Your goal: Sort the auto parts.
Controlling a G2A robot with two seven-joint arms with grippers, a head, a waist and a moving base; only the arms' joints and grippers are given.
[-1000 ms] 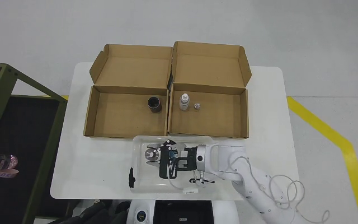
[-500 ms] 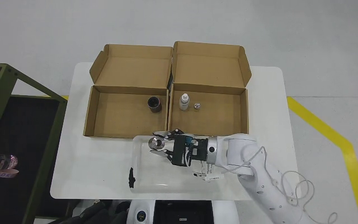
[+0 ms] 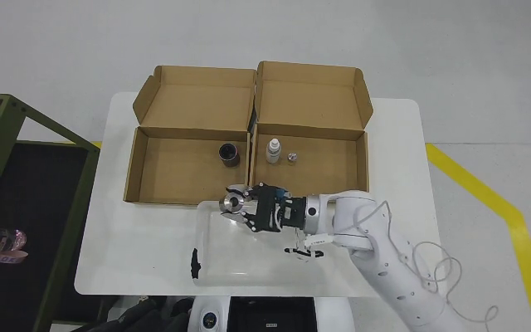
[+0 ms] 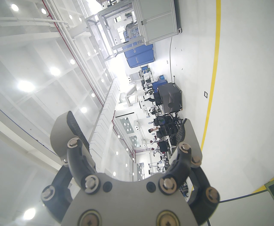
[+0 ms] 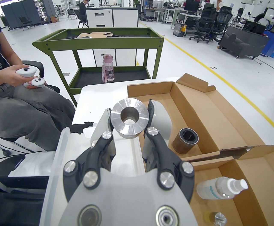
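Steel ring [image 5: 137, 128] clamped in right gripper [image 5: 129, 117]; underside hidden behind gripper.

An open lab hall is stretching around, showing office chairs [image 5: 210, 20], a green cart [image 5: 96, 45] and a yellow floor line [image 3: 477, 190].

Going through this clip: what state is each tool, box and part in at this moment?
right tool, shut on the metal ring
metal ring, gripped between both fingers
left tool, open, holding nothing
left box, lid open, holds the dark bearing
dark bearing, standing upright
right box, lid open, holds the spray bottle
spray bottle, standing upright
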